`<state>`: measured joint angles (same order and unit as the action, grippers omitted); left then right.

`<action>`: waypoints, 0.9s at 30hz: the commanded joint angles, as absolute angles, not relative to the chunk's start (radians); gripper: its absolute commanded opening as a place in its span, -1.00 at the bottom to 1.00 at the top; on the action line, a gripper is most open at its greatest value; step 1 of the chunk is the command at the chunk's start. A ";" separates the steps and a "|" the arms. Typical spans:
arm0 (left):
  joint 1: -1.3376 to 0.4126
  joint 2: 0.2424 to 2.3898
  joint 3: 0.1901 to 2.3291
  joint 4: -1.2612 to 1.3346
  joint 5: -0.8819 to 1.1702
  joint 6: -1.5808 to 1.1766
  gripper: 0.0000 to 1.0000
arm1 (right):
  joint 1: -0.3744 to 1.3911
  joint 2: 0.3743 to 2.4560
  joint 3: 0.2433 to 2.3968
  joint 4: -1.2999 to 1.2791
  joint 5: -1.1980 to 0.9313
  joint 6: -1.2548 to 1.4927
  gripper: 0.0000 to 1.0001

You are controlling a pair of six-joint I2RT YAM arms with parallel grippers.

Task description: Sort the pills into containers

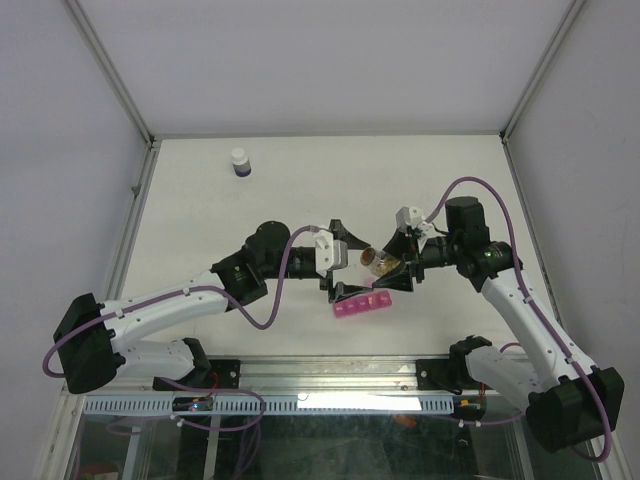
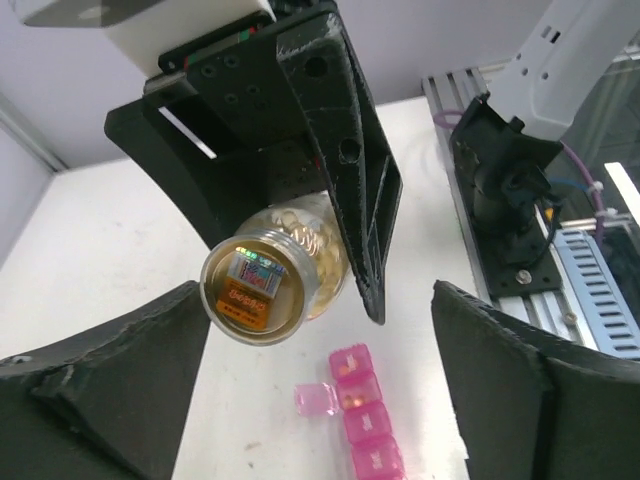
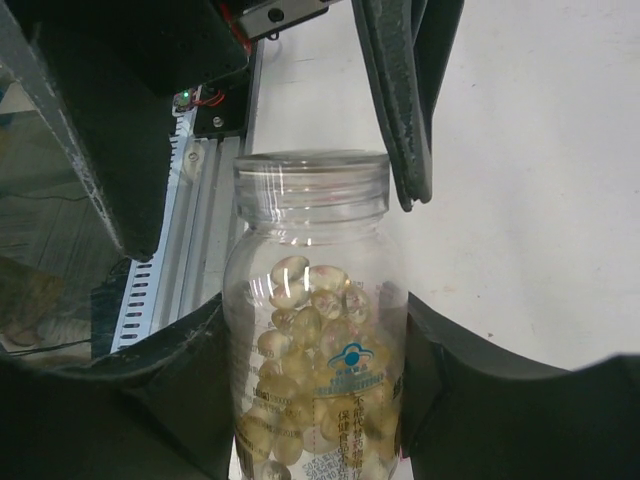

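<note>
The pink containers strip (image 1: 364,305) lies on the white table between the two grippers. From the left wrist it shows (image 2: 368,430) with one lid (image 2: 314,400) flipped open and small orange pills (image 2: 349,399) in that compartment. My right gripper (image 1: 388,266) is shut on an uncapped clear pill bottle (image 1: 377,262), tilted with its mouth toward the strip. Yellowish pills (image 3: 310,330) fill the bottle (image 3: 315,250) between the right gripper's (image 3: 315,335) fingers. My left gripper (image 1: 343,264) stands open above the strip with the bottle's mouth between its fingers (image 2: 110,380). The bottle's mouth (image 2: 262,285) faces the left wrist camera.
A white-capped dark bottle (image 1: 239,161) stands far back on the left. An aluminium rail (image 1: 330,375) runs along the table's near edge, and the right arm's base (image 2: 505,190) is bolted to it. Enclosure walls close off the table's sides and back.
</note>
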<state>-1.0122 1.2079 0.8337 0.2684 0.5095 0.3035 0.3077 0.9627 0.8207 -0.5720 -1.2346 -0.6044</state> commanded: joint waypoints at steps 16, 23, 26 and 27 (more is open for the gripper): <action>-0.994 0.965 0.593 0.605 0.237 -0.352 0.94 | 0.295 0.954 0.867 -0.469 -1.232 -0.604 -1.00; -1.055 1.035 0.787 0.287 0.020 -0.558 0.53 | 0.293 0.953 0.867 -0.469 -1.229 -0.603 -1.00; -1.116 1.082 0.878 0.163 -0.093 -0.550 0.48 | 0.294 0.953 0.864 -0.468 -1.229 -0.602 -1.00; -1.125 1.093 0.904 0.136 -0.119 -0.545 0.48 | 0.293 0.953 0.865 -0.467 -1.229 -0.603 -1.00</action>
